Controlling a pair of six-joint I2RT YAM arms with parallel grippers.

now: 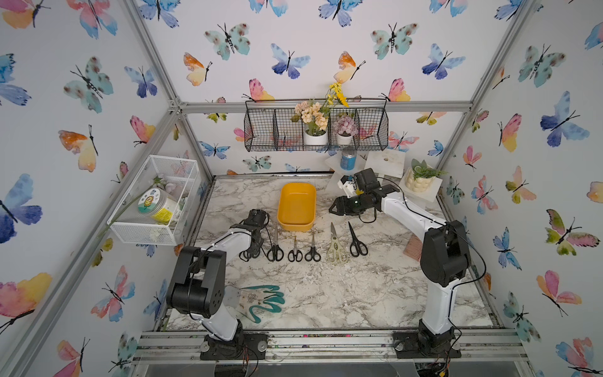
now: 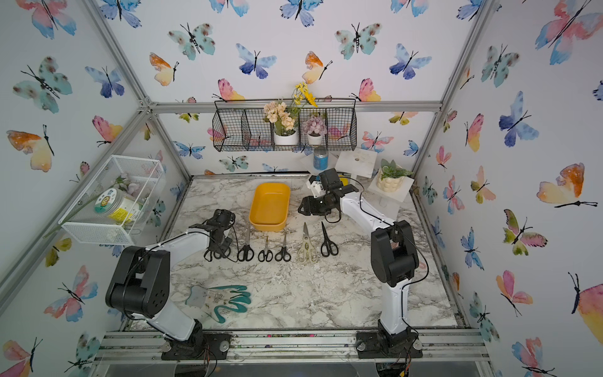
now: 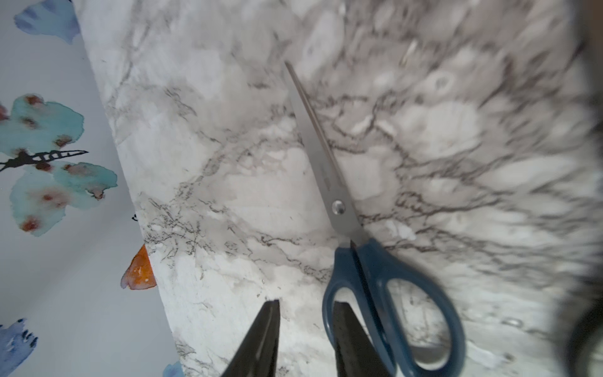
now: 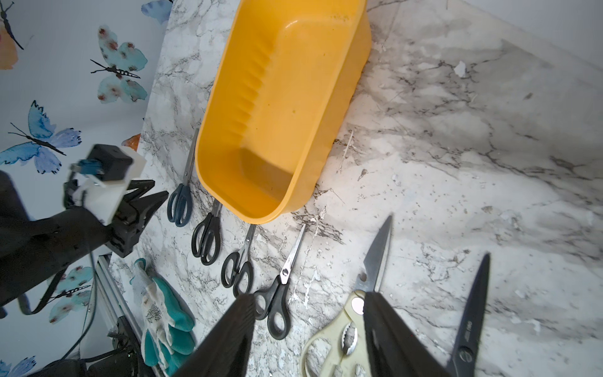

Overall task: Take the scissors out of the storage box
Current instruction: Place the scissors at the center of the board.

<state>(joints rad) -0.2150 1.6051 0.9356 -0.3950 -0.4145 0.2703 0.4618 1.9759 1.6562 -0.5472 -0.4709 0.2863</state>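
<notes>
While the scissors (image 1: pixel 313 243) lie rowed on the counter (image 1: pixel 326 293) before the storage box (image 1: pixel 295 227) near its back edge, the left gripper (image 3: pixel 306 302) gapes slightly beside one handle, the right gripper (image 4: pixel 309 294) wider, both empty.

Butterfly wallpaper (image 1: pixel 293 32) covers the walls around a marble-patterned table (image 1: pixel 326 293); a black wire basket (image 1: pixel 261 130) hangs at the back

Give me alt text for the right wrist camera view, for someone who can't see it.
An empty yellow storage box sits on a marble table, with six pairs of scissors lined up on the table beside it. The right gripper hangs open in the foreground, holding nothing.
</notes>
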